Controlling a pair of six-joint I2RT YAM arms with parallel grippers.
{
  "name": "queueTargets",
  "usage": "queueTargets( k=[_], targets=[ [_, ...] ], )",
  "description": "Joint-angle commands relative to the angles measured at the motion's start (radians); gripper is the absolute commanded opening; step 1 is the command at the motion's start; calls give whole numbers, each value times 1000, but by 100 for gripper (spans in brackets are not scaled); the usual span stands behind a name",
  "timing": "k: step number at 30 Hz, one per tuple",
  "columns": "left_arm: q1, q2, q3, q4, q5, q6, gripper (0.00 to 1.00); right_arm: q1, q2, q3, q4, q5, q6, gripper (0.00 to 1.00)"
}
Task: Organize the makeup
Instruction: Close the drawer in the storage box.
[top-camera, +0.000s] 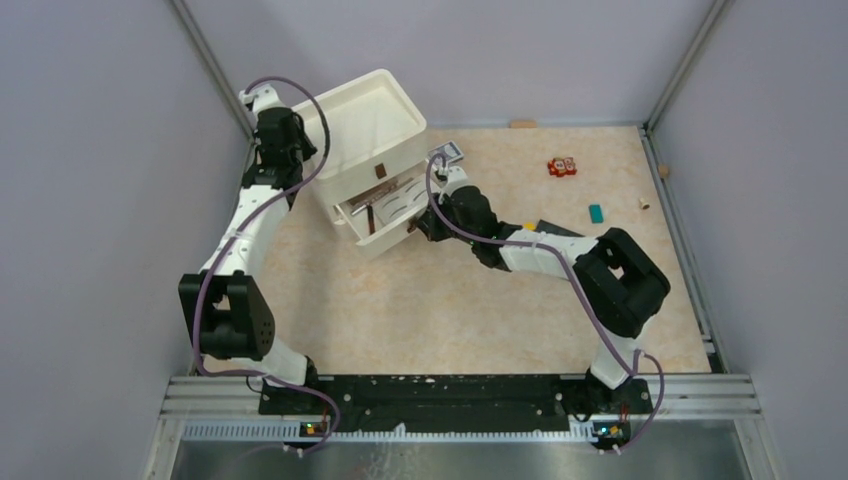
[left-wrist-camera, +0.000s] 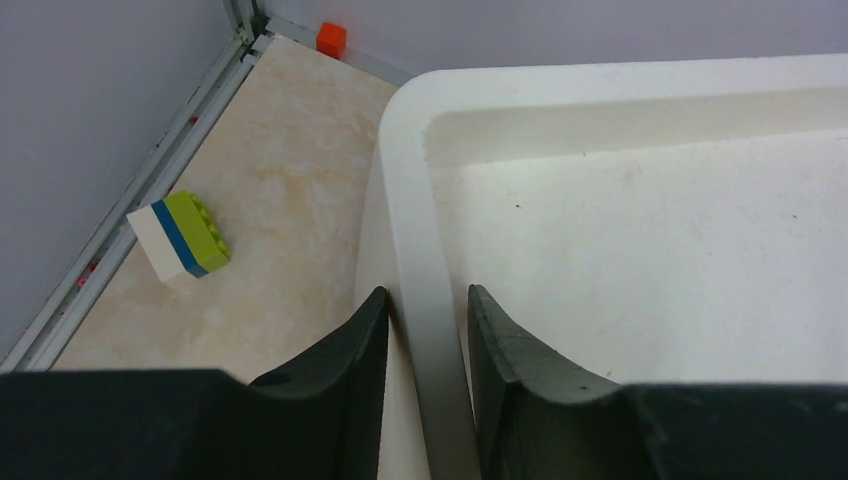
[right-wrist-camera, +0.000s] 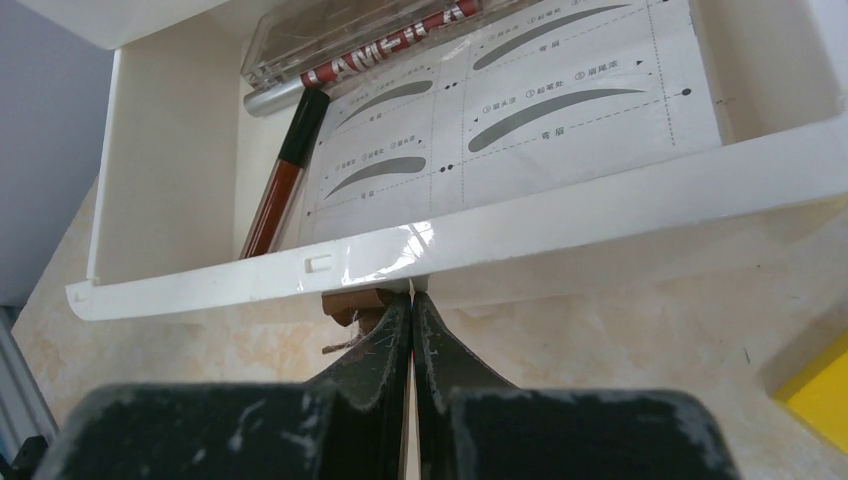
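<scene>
A white box (top-camera: 372, 105) with its drawer (right-wrist-camera: 600, 195) standing open. The left gripper (left-wrist-camera: 428, 297) clamps the box's top rim, one finger on each side of the wall. In the drawer lie a white eyebrow card (right-wrist-camera: 530, 110), a brown pencil (right-wrist-camera: 275, 190) just beside it, and a clear case (right-wrist-camera: 350, 45) behind. The right gripper (right-wrist-camera: 412, 300) is pressed fully shut, its tips at the brown pull tab (right-wrist-camera: 352, 300); a grip on the tab cannot be made out

Bright, even light; mild glare.
</scene>
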Motion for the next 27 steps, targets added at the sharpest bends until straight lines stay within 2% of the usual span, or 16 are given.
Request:
queueTargets(
  k=[1,7,27],
  targets=[
    [-30,0,-15,34,135,5,30,19,28,118,182,-41,-2,0],
    [-30,-3,-23,48,169,14,27,21,46,158,197,-51,-6,0],
    [-31,-8,-40,55,181,16,24,21,163,334,133,-56,-23,0]
  ],
)
